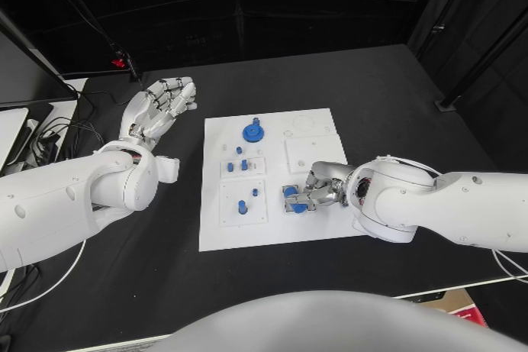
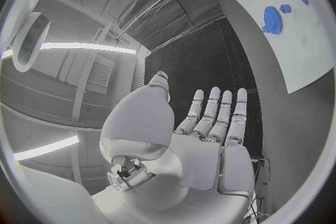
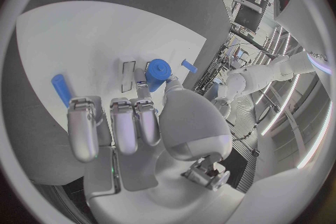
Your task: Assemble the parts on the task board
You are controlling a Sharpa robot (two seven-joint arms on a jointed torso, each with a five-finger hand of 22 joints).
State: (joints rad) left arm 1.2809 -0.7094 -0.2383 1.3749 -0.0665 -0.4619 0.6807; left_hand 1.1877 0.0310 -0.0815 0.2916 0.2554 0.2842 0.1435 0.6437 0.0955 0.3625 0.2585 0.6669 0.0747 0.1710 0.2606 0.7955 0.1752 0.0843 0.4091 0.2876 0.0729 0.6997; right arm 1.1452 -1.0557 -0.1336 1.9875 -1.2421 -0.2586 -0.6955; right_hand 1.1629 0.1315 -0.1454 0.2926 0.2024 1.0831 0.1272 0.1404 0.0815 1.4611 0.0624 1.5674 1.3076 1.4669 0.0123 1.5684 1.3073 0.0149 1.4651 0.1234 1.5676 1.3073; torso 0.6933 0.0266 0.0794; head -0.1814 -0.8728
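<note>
White flat rectangular task board (image 1: 275, 230) in the middle of the black table (image 1: 418, 100), small blue cylindrical part (image 3: 158, 71) pinched at the fingertips of the right hand (image 1: 313, 190) over the board's right side, blue gear-shaped part (image 1: 254, 131) at the board's far end, left hand (image 1: 157, 108) flat and spread beside the board, holding nothing

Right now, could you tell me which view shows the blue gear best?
The left wrist view: the blue gear sits unobstructed at the task board's far end. The head view catches it smaller and with its teeth less clear.
</note>
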